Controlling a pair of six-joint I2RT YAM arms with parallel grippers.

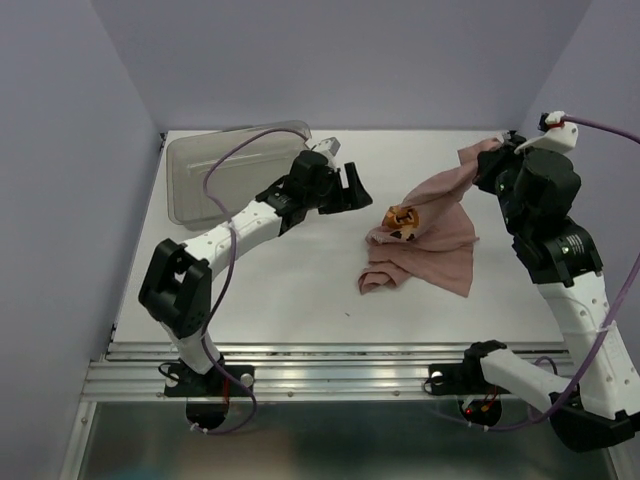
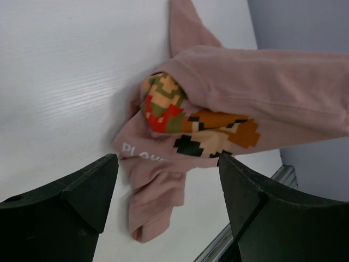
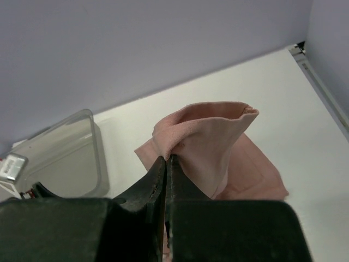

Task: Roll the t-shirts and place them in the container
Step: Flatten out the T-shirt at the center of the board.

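Observation:
The dusty-pink t-shirt (image 1: pixel 432 240) lies crumpled right of the table's middle, its orange pixel print (image 1: pixel 403 217) bunched up on top. One edge of it is lifted toward the far right corner. My right gripper (image 1: pixel 492 160) is shut on that raised edge; in the right wrist view the cloth (image 3: pixel 210 134) fans out from the closed fingertips (image 3: pixel 167 159). My left gripper (image 1: pixel 352 188) hovers just left of the shirt, open and holding nothing. The left wrist view has the print (image 2: pixel 185 123) and a folded sleeve ahead of the wide-apart left gripper (image 2: pixel 166 161).
A clear grey plastic bin (image 1: pixel 215 170) lies at the far left of the table, behind the left arm, also seen in the right wrist view (image 3: pixel 71 155). Walls close in the table on the left, back and right. A metal rail (image 1: pixel 330 375) runs along the near edge.

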